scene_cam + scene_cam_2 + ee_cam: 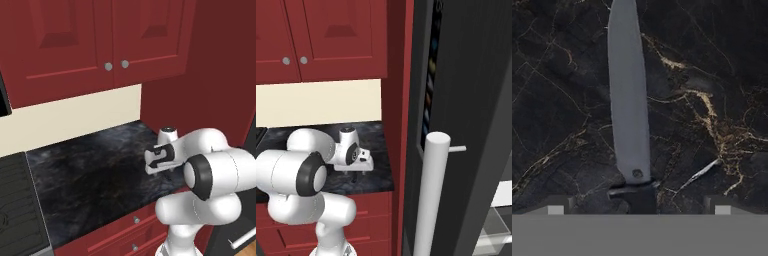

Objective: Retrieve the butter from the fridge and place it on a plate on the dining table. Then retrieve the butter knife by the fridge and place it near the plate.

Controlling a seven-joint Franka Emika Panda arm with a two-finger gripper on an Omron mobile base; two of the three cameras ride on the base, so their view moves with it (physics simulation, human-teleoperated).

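Fingers spread as wide as they go, nothing between them. In my hand view the two fingertips [556, 209] sit at the bottom, one either side of the butter knife [630, 100], neither touching it. The gripper [637, 210] hangs directly over the knife, pointing down at it.

Knife lies flat on the black marble counter [712, 75]. Pale grey blade runs up the hand view; dark handle end starts right between the fingertips. One small rivet shows where blade meets handle.

From the left base view I see the gripper [167, 172] low over the right front part of the counter [90, 175], close to the red side panel [200, 75]. Red upper cabinets [100, 35] with round knobs above, cream backsplash [75, 117] behind, red drawers [125, 232] under the counter edge.

Right base view: the gripper [353, 175] is just above the counter, the dark grey fridge [466, 100] to its right beyond the red panel, with a long pale bar handle [431, 200] up front.
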